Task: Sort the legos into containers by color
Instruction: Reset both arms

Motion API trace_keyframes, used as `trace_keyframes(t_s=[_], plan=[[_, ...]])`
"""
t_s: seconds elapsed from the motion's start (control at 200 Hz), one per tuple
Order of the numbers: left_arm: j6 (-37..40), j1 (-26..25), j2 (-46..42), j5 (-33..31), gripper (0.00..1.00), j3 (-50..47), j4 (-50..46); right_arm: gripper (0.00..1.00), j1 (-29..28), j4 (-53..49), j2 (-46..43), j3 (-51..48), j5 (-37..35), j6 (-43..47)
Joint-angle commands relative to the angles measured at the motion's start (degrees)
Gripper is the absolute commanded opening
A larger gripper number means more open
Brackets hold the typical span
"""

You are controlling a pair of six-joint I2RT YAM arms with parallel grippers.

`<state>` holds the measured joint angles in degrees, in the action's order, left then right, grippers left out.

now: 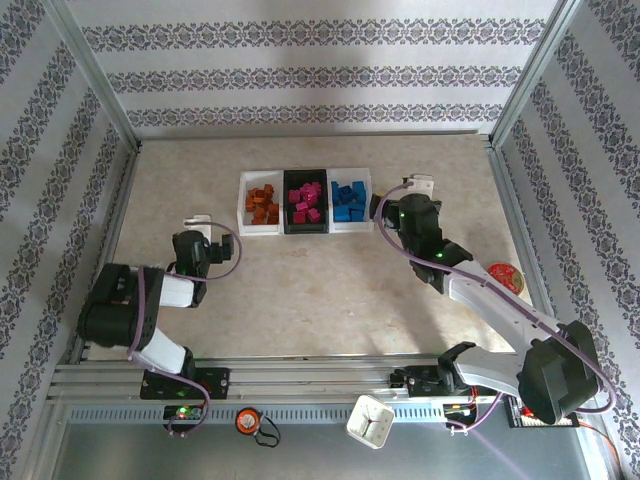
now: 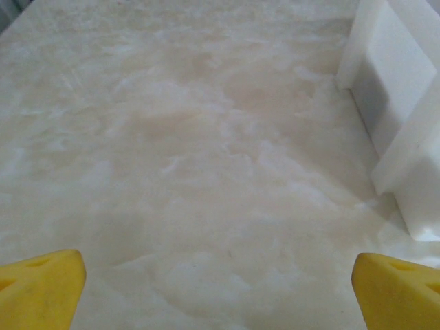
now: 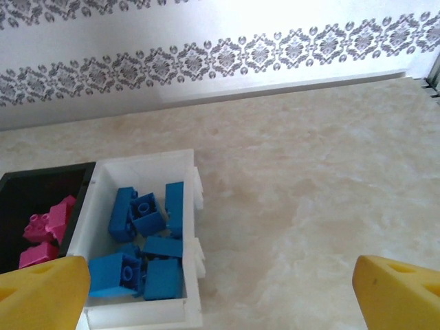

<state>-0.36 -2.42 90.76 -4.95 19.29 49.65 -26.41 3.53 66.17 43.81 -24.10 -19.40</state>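
On beige marbled table (image 1: 330,290): hovering left gripper (image 1: 197,222) wide open, empty, near-left of the containers (image 1: 243,215); seeing legos (image 1: 305,203) lying colour-sorted inside, row running left-right; hovering right gripper (image 1: 420,186) wide open, empty, just beside their right end, nearer.

Your cell: a marbled table boxed in by patterned walls

You are looking down on a pale beige, marble-patterned tabletop (image 1: 320,290) closed in on three sides by a back wall (image 1: 320,70), a left wall (image 1: 40,150) and a right wall (image 1: 600,150), all white with bands of dark grey floral ornament. Silver metal posts (image 1: 95,75) rise at the two back corners, and a ribbed aluminium rail (image 1: 320,380) crosses the near edge, with a plain grey surface (image 1: 100,450) beyond it toward you. The light is bright and even: it washes the upper back wall almost white in your right wrist view, and the tabletop shows soft glare and only faint shadows
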Motion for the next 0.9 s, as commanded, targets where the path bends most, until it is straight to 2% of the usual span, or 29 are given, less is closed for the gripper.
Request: trace_keyframes(t_s=[0.0,0.045,0.125,0.19,0.26,0.335,0.485,0.605,0.65,0.75,0.809,0.869,0.894], plan=[[0.2,2.3,-0.5,5.1,1.0,1.7,5.1,0.98,2.0,3.2,-2.3,-2.4,2.0,1.6],[0.3,3.1,0.7,7.7,1.0,2.6,5.6,0.98,3.1,6.0,-3.2,-4.1,4.2,2.9],[0.3,3.1,0.2,7.8,1.0,3.2,3.5,0.98,4.3,12.3,-4.3,-8.0,6.6,6.6],[-0.5,3.0,0.4,4.3,1.0,2.5,5.5,0.98,5.3,18.0,-4.6,-11.3,6.5,10.9],[-2.2,2.3,0.6,-2.9,1.0,0.5,9.2,0.98,6.8,23.0,-4.2,-14.6,4.6,13.5],[-2.3,2.2,0.2,-2.9,1.0,-0.5,10.8,0.98,10.1,24.4,-3.4,-16.2,6.5,16.8],[-1.8,2.2,0.6,-1.8,1.0,1.1,8.3,0.98,16.8,26.3,2.4,-17.8,7.7,18.5],[-1.3,2.2,0.6,-0.9,1.0,1.4,7.7,0.98,21.4,33.6,8.4,-20.8,12.2,17.3],[-1.3,2.2,0.5,-0.5,1.0,1.6,7.2,0.98,23.1,39.5,10.9,-22.2,14.4,16.4],[-1.1,2.2,0.5,-0.1,1.0,1.8,7.1,0.98,25.1,43.6,13.3,-22.7,19.7,17.4],[-1.1,2.2,0.6,0.0,1.0,1.7,7.1,0.98,25.4,46.9,17.2,-22.9,20.8,17.3],[-1.0,2.2,0.5,0.2,1.0,1.8,6.9,0.98,25.3,55.0,22.1,-23.8,22.0,17.7],[-1.0,2.2,0.5,0.3,1.0,1.8,6.9,0.98,25.3,54.3,22.3,-23.4,22.2,17.6]])
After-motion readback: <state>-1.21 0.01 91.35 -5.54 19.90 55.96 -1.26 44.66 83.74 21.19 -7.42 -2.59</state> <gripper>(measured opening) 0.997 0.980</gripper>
